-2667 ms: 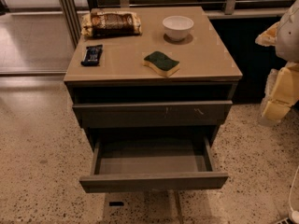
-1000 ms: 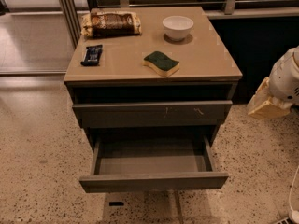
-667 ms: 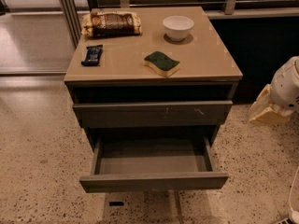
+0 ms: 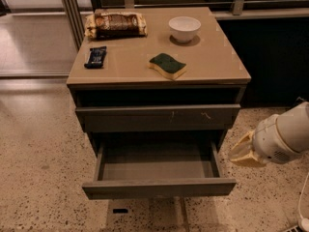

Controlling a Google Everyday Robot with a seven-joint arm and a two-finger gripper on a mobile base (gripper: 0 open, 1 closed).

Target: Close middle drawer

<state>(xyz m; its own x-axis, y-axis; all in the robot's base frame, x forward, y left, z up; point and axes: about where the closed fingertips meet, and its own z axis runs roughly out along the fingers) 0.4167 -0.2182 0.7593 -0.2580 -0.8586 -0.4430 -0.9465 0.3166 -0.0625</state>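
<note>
The middle drawer (image 4: 159,188) is pulled far out of the grey-brown cabinet, its plain flat front facing me and its bare grey inside (image 4: 157,166) open to view. My gripper (image 4: 243,151) is low at the right, just beyond the drawer's right front corner and a little above the level of its front. It points left toward the drawer and is apart from it. It holds nothing that I can see.
Above the open drawer is a shut drawer front with small white scratches (image 4: 157,118). On the cabinet top (image 4: 217,57) lie a green sponge (image 4: 167,65), a white bowl (image 4: 184,29), a snack bag (image 4: 116,24) and a dark bar (image 4: 95,56). Speckled floor lies all around.
My gripper has come down and leftward from the right edge toward the drawer's right side. The drawer and the things on top have not moved.
</note>
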